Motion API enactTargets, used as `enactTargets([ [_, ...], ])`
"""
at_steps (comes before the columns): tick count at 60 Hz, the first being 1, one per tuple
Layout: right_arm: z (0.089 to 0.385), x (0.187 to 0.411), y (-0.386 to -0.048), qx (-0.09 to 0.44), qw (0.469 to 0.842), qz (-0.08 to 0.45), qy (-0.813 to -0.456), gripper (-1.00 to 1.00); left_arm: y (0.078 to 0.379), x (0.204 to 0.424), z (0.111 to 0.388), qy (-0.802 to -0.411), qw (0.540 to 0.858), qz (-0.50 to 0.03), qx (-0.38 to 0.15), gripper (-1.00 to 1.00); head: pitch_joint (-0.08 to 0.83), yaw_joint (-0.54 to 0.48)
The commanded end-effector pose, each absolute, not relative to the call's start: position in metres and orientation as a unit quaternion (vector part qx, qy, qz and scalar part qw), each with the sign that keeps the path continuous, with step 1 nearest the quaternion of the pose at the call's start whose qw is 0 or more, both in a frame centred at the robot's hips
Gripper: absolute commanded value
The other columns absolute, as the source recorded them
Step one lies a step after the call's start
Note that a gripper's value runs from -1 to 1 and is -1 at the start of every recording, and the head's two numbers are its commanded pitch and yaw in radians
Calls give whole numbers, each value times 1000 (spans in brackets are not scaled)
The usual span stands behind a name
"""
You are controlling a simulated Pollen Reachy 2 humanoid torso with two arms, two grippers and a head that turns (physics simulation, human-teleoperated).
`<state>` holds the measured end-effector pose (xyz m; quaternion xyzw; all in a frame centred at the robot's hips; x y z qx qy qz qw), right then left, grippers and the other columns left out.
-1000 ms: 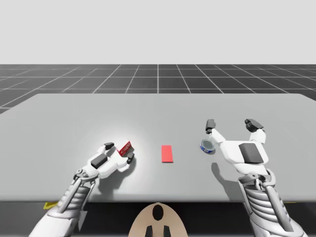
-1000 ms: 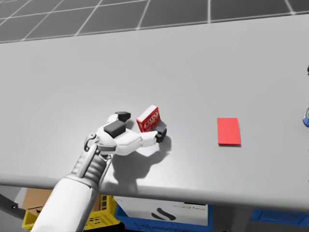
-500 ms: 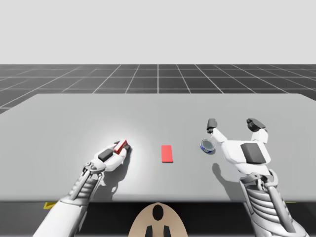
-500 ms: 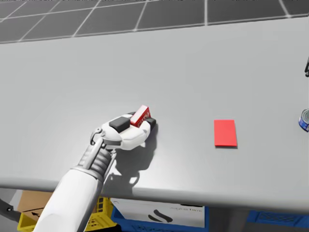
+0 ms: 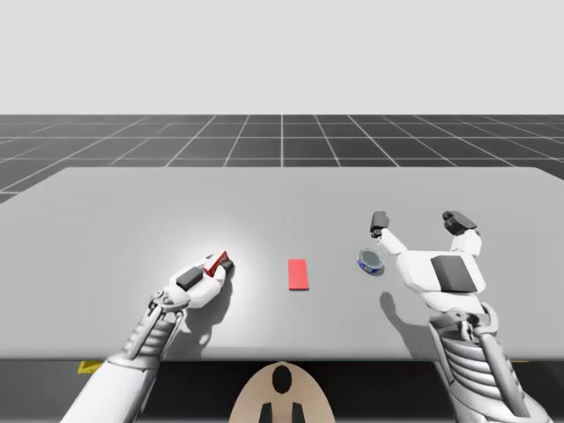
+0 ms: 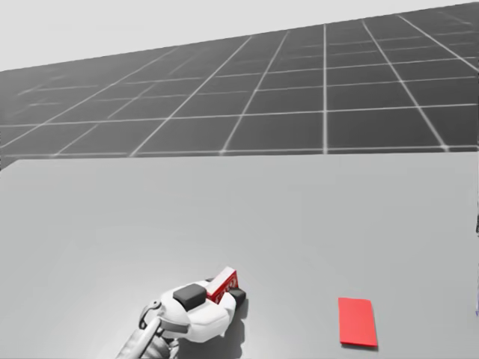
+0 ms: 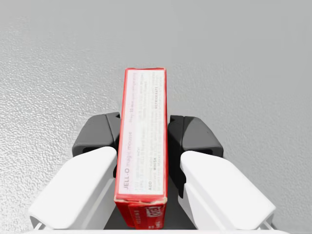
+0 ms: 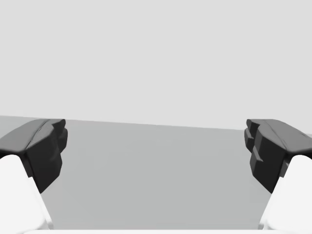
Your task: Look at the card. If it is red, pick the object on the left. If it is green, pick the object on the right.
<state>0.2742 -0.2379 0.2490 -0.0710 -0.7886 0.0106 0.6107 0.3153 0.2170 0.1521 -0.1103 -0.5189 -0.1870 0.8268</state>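
The red card lies flat at the table's middle. Left of it, a small red box stands on its narrow edge between the black pads of my left gripper, which is shut on it from both sides. Right of the card sits a short blue can. My right gripper hangs wide open above the table just right of the can, holding nothing.
The grey table stretches wide behind both hands. Its front edge runs just under my forearms. Dark gridded floor lies beyond the far edge.
My left gripper has turned and shut on the red box, which already stood on edge. My head has turned upward, so the table sits lower in the head view. The right arm has stayed put.
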Motion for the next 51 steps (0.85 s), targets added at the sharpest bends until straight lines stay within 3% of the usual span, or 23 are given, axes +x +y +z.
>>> enactTargets([
  [1, 248, 273, -236, -73, 612, 7, -788, -1000, 215, 310, 146, -508, 832, -191, -116, 1000, 300, 245],
  [18, 248, 273, -237, -66, 616, 3, -785, -1000, 208, 303, 167, -524, 819, -203, -121, 1000, 239, 241],
  [38, 249, 272, -239, -67, 620, 10, -782, -1000, 202, 277, 279, -631, 734, -222, -119, 1000, 233, 233],
  [51, 248, 271, -242, -67, 625, 14, -778, -1000, 194, 258, 338, -696, 668, -254, -77, 993, 221, 228],
])
